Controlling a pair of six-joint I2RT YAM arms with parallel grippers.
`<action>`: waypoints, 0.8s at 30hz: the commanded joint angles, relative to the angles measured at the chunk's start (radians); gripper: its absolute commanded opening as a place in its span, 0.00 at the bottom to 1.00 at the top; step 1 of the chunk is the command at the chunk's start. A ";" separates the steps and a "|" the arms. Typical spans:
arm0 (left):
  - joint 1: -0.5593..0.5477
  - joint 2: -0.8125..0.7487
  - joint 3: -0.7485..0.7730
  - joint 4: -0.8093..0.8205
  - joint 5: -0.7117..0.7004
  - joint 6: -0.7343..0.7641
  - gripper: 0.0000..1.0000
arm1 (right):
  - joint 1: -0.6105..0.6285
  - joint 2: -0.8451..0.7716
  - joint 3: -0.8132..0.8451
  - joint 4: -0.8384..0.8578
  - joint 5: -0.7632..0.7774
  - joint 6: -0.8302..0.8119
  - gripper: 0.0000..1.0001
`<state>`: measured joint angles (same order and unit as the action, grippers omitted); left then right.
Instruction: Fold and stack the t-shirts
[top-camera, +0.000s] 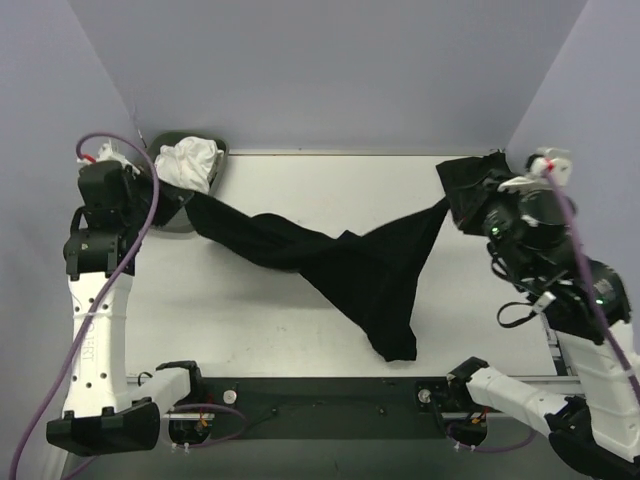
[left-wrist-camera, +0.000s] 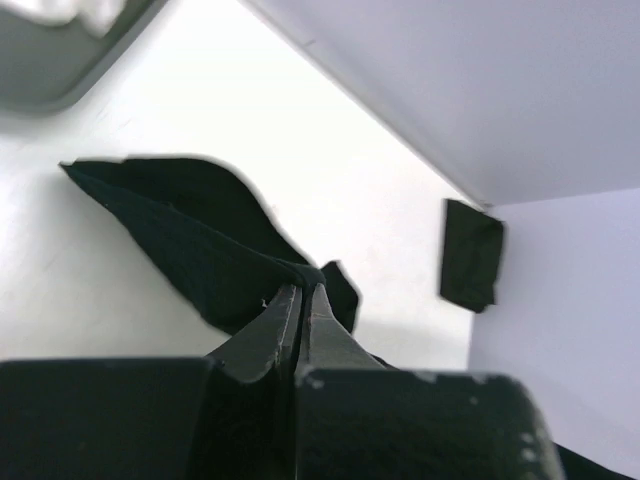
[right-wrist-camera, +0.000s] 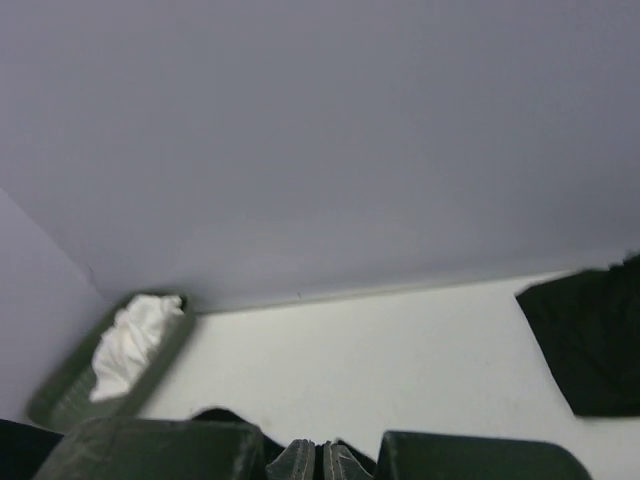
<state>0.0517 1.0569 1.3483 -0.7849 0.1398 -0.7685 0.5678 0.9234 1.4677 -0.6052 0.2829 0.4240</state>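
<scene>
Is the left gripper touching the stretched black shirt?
Touching. In the left wrist view the left fingers are shut on a pinched fold of the shirt, with no gap.

Tray (left-wrist-camera: 45, 75) blurred, cut off at top corner, folded t-shirt (right-wrist-camera: 590, 340) wholly in view

No legible text, number or brand in any view. Top view: faint grey lettering running lengthwise on white link of left arm (top-camera: 90, 335), too small and blurred to read. Both wrist views: no print or labels on anything showing.
</scene>
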 joint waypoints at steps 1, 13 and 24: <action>0.075 0.072 0.176 0.120 0.280 0.029 0.00 | -0.006 0.063 0.326 -0.002 -0.049 -0.065 0.00; 0.151 0.134 0.451 0.771 0.762 -0.488 0.00 | -0.006 0.168 0.898 0.062 -0.789 0.044 0.00; 0.151 0.034 0.663 0.900 0.687 -0.430 0.00 | -0.034 0.071 0.735 0.361 -0.935 0.210 0.00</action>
<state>0.1982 1.1202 1.8503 0.1703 0.8608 -1.3220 0.5556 0.9821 2.2387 -0.4088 -0.5652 0.5793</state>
